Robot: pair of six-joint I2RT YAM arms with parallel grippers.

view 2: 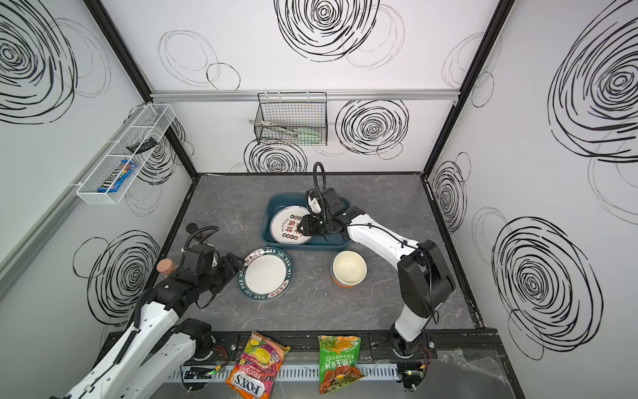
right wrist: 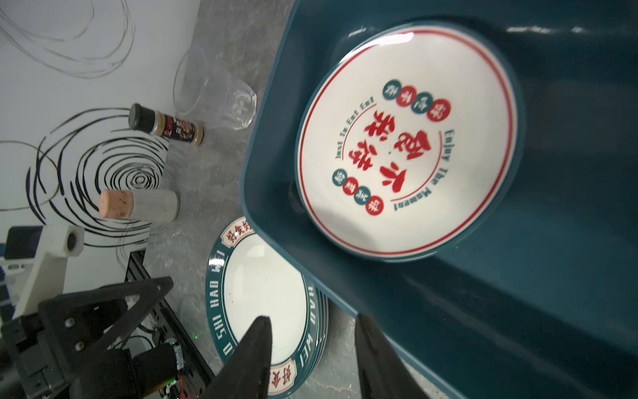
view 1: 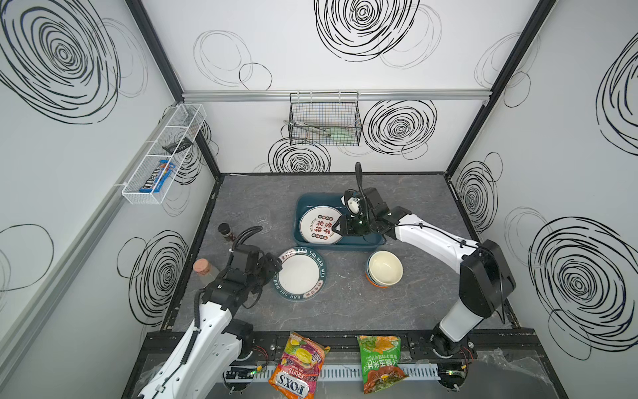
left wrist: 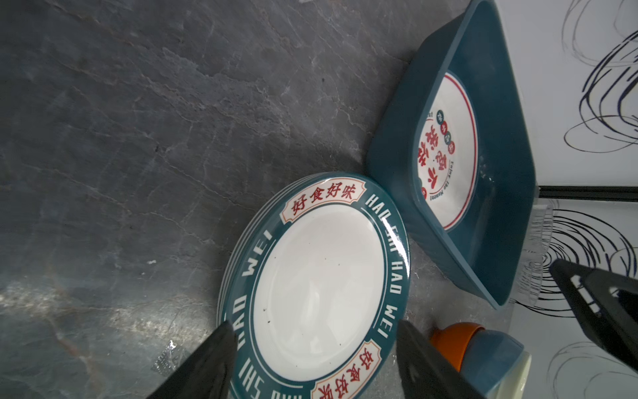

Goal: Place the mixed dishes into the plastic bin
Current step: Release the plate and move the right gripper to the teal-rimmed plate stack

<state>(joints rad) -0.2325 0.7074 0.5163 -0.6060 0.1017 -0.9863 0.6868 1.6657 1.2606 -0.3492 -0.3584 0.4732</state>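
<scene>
Grey stone tabletop (view 1: pixel 345 304): two jars at left, dark-capped jar (view 1: pixel 226 230) and cork-topped jar (view 1: pixel 203 267); one clear cup (view 1: pixel 260 219). Left gripper (view 1: pixel 276 267), fingers spread wide, sits at the left edge of the teal-rimmed plate stack (view 1: pixel 299 274), count unclear. One red-lettered plate (view 1: pixel 319 224) lies in the plastic bin (view 1: pixel 331 246). Right gripper (view 1: pixel 340 224) hovers over it, fingers parted, empty. Three nested bowls (view 1: pixel 385 267) on the tabletop.

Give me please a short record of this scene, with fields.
bin: teal, holds one red-lettered plate
on table: stacked teal-rimmed plates, stacked bowls, clear cup
left gripper: open, at the stacked plates' edge
right gripper: open, empty, above the bin
</scene>
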